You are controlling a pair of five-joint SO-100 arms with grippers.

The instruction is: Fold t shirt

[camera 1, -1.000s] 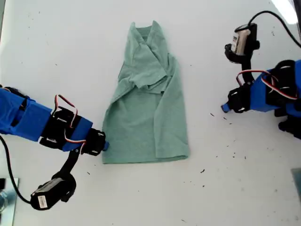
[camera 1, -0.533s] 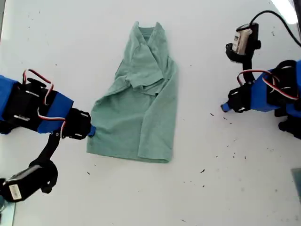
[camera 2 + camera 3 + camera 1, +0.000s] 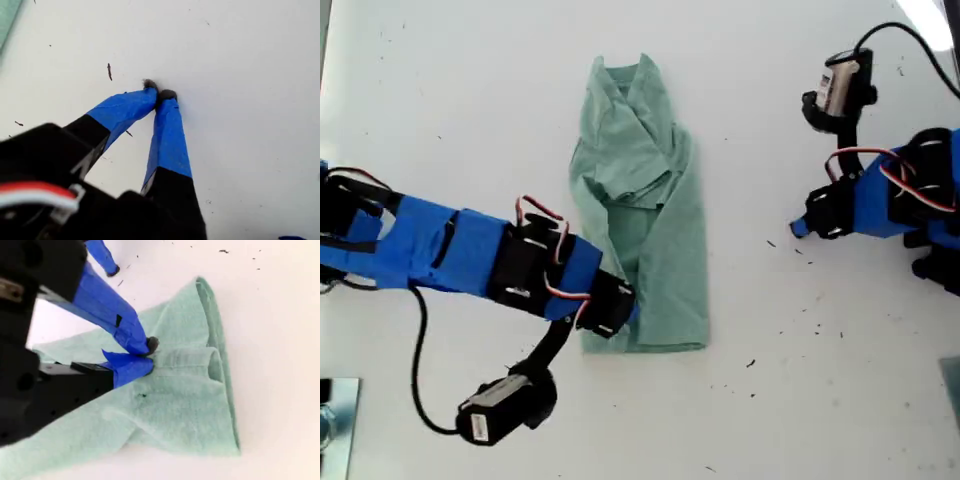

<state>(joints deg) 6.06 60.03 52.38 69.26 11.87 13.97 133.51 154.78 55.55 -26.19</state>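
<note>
Soft green knit, pinched at its lower hem

Sage t shirt [image 3: 645, 215] lies mid-frame in the exterior view, half folded: light, limp, best taken by hems or corners. My second pincer [image 3: 145, 356] clamps a hem fold; my first pincer [image 3: 160, 93] rests closed, empty, on the white, speck-dotted surface [image 3: 470, 110] at that view's right.

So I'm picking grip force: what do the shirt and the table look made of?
The shirt looks like soft matte knit cotton: it creases and bunches limply under my second gripper. The table looks like a hard, smooth white board, maybe laminate, faintly glossy, with dark specks.
</note>
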